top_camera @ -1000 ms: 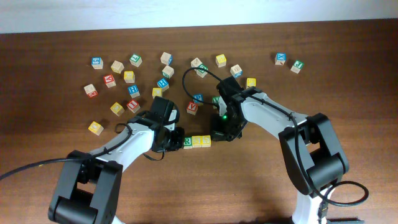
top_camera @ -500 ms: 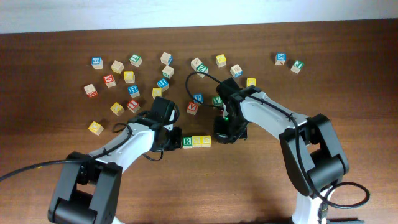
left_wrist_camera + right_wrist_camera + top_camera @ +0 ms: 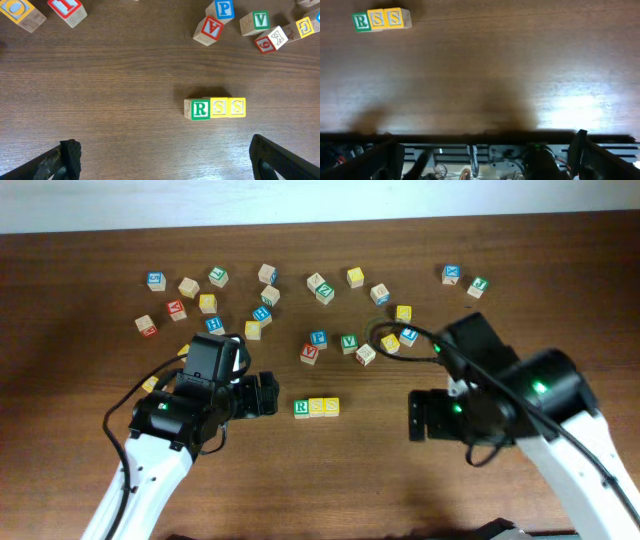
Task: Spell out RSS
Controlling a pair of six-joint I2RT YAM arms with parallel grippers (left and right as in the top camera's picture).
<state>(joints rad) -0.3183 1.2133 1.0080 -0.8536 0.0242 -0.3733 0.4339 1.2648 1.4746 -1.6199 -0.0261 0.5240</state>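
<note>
- Left jaws: spread wide with nothing between them. In the left wrist view the two dark fingers (image 3: 67, 160) sit at the lower corners, over bare desk (image 3: 125, 75).
- Right jaws: also wide apart and empty. Their fingers (image 3: 382, 157) show along the bottom edge of the right wrist view.
- Seen from overhead, the R cube (image 3: 301, 409), the middle S cube (image 3: 317, 408) and the end S cube (image 3: 331, 407) lie in one straight row. Their letters face up, their sides touch, and they read R-S-S from 9 o'clock to 3 o'clock.
- The row lies at 3 o'clock of the left jaws, near them but apart. It lies toward 9 o'clock of the right jaws, farther off. Neither pair touches it.
- At about 12 o'clock of the row, and apart from it, stand a red A cube (image 3: 210, 29), a blue P cube (image 3: 224, 8) and a green V cube (image 3: 260, 20).
- Other letter cubes (image 3: 207, 303) are scattered over the far desk, from 10 to 2 o'clock.
</note>
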